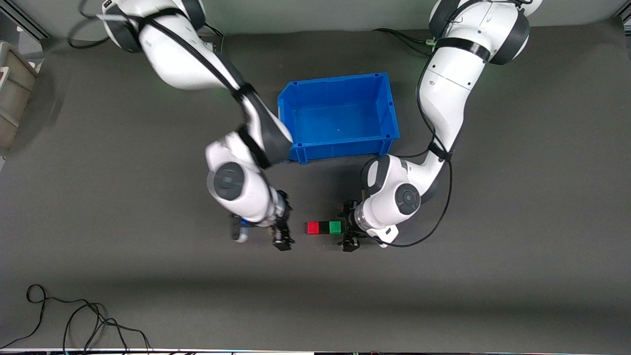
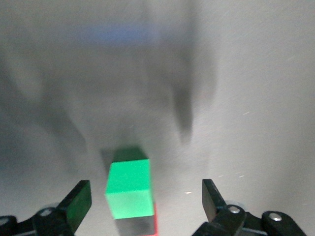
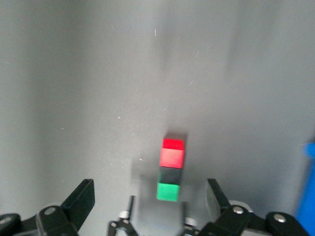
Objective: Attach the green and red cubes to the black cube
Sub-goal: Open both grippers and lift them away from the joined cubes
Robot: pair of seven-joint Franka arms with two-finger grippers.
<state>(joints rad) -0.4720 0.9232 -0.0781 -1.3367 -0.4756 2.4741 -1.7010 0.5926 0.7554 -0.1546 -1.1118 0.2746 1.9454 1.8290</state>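
Red cube (image 1: pixel 313 227), black cube (image 1: pixel 324 227) and green cube (image 1: pixel 334 227) lie joined in one row on the dark table, nearer to the front camera than the blue bin. My left gripper (image 1: pixel 346 229) is open at the green end; its fingers (image 2: pixel 78 201) stand wide and clear of the green cube (image 2: pixel 129 189), and a red sliver (image 2: pixel 154 221) shows past it. My right gripper (image 1: pixel 284 223) is open at the red end, apart from the row. Its wrist view shows the red cube (image 3: pixel 173 152), black cube (image 3: pixel 170 175) and green cube (image 3: pixel 168 191) ahead of the right gripper (image 3: pixel 150 194).
An empty blue bin (image 1: pixel 340 148) stands farther from the front camera than the cubes, between the two arms. A grey box (image 1: pixel 15 98) sits at the right arm's end of the table. Loose cables (image 1: pixel 74 320) lie near the front edge.
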